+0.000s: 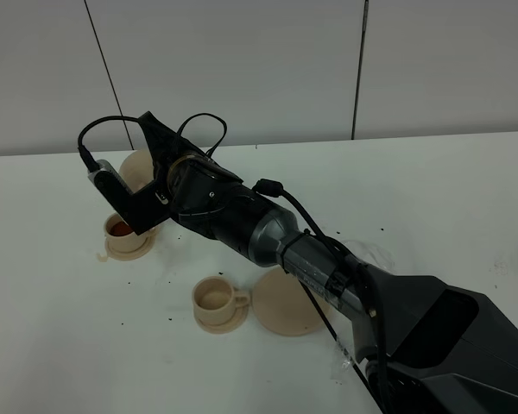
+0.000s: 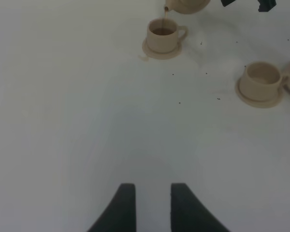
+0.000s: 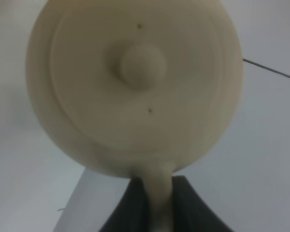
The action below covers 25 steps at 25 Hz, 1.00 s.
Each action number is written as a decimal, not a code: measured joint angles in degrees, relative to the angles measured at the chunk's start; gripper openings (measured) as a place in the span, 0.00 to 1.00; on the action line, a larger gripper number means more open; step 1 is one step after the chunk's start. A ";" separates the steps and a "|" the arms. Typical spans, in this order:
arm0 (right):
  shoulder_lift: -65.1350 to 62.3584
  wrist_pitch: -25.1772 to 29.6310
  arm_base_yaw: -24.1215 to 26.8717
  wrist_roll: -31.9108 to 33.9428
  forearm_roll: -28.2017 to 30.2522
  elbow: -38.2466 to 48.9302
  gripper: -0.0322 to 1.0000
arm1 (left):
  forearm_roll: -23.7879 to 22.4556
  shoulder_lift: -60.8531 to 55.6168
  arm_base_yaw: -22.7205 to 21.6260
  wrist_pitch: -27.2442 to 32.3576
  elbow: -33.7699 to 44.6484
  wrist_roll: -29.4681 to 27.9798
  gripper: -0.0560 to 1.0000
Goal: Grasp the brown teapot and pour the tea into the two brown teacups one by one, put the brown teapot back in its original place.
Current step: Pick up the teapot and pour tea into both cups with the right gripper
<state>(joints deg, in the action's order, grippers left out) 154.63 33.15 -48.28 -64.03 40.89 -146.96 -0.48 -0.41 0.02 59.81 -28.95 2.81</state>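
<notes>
Beige ceramic teapot [image 3: 135, 121] (round, knobbed lid), loop handle pinched in my right end effector [image 3: 157, 195]; left end effector [image 2: 153, 203] spread.

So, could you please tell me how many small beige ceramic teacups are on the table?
2. The tea-filled teacup sits under the spout of the beige ceramic teapot; the empty teacup stands beside the wide round beige saucer. None seems hidden.

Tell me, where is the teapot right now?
The brown teapot is up in the air on the left of the high view, held by the right hand and tipped over the far teacup that has tea in it.
</notes>
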 joint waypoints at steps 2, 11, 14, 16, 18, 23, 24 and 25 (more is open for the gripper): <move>0.00 0.00 0.00 0.00 0.00 0.00 0.12 | 0.00 0.00 0.00 0.00 0.00 0.00 0.29; 0.00 0.00 0.00 0.00 0.02 0.00 0.12 | 0.00 0.00 0.00 0.00 0.00 0.00 0.29; 0.00 0.00 0.00 0.00 0.02 0.00 0.12 | 0.00 0.00 0.00 0.00 0.00 0.00 0.29; 0.00 0.00 0.00 0.00 0.02 0.00 0.12 | 0.00 0.00 0.00 0.00 0.00 0.00 0.29; 0.00 0.00 0.13 0.00 0.02 0.00 0.12 | 0.00 0.00 0.00 0.00 0.00 0.00 0.29; 0.00 0.00 0.43 0.00 0.02 0.00 0.12 | 0.00 0.00 0.00 0.00 0.00 0.00 0.29; 0.00 0.00 0.43 0.00 0.02 0.00 0.12 | 0.00 0.00 0.00 0.00 0.00 0.00 0.29; 0.00 0.00 0.47 0.00 0.02 0.00 0.12 | 0.00 0.00 0.00 0.00 0.00 0.00 0.29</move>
<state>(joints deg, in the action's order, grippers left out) 154.63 33.15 -47.81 -64.03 40.91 -146.96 -0.48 -0.41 0.02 59.81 -28.95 2.81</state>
